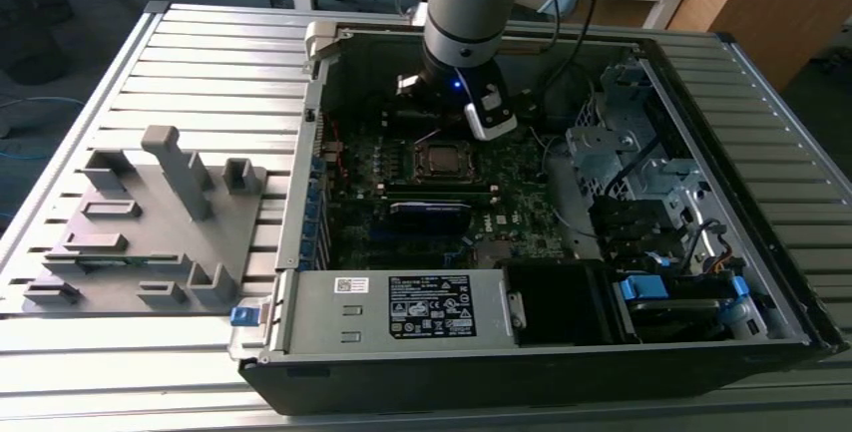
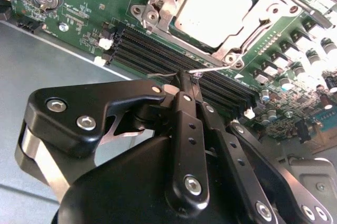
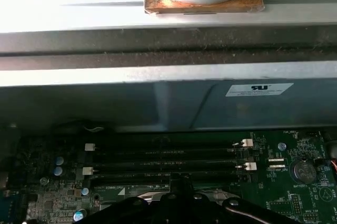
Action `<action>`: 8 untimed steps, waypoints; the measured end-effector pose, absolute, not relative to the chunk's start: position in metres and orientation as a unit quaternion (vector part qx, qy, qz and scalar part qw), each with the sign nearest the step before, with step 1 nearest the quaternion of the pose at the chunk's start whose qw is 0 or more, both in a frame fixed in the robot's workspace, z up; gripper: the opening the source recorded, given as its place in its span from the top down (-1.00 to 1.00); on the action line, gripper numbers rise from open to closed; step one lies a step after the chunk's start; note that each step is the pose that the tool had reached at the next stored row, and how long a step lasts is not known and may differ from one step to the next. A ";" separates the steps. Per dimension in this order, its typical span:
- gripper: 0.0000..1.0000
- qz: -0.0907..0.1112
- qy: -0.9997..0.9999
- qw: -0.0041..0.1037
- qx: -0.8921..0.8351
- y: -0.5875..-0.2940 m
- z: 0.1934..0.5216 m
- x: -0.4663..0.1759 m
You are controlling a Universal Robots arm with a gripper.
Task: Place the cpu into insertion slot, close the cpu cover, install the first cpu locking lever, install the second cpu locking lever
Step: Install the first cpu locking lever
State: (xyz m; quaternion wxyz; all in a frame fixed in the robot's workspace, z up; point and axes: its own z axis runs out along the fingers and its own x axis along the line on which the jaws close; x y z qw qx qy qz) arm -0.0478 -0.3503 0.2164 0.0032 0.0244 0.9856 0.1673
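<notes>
**A:** While the jaws stand over the board (image 2: 79, 2), what do they hold?

**B:** They are closed almost fully. The fingertips (image 2: 182, 88) meet on the lever (image 2: 210, 69), a thin bare-steel wire crossing just above the memory slots (image 2: 158, 50). They appear to pinch it, though the tips hide the actual contact.

**A:** Where is the cpu?

**B:** The cpu (image 2: 213, 8) lies flat in the slot (image 1: 417, 160), near the board's middle, inside the case (image 1: 533, 387) on the counter (image 1: 200, 63). Its top is square, pale and dull. The cover (image 2: 275, 12), a stamped silver frame with a cut-out centre, lies down over the chip's edges, so the chip looks seated and retained.

**A:** Why grip the wire near its free end?

**B:** Probably for leverage. The wire is slim and looks springy, so a narrow pinch far from its hinge should give the most control. The hard black memory slots directly beneath leave little clearance.
</notes>
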 end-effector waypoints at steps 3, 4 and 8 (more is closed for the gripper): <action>0.77 0.167 0.986 0.003 0.024 -0.350 0.214 -0.047; 0.77 0.167 0.986 0.003 0.024 -0.350 0.213 -0.047; 0.77 0.167 0.986 0.003 0.024 -0.350 0.213 -0.047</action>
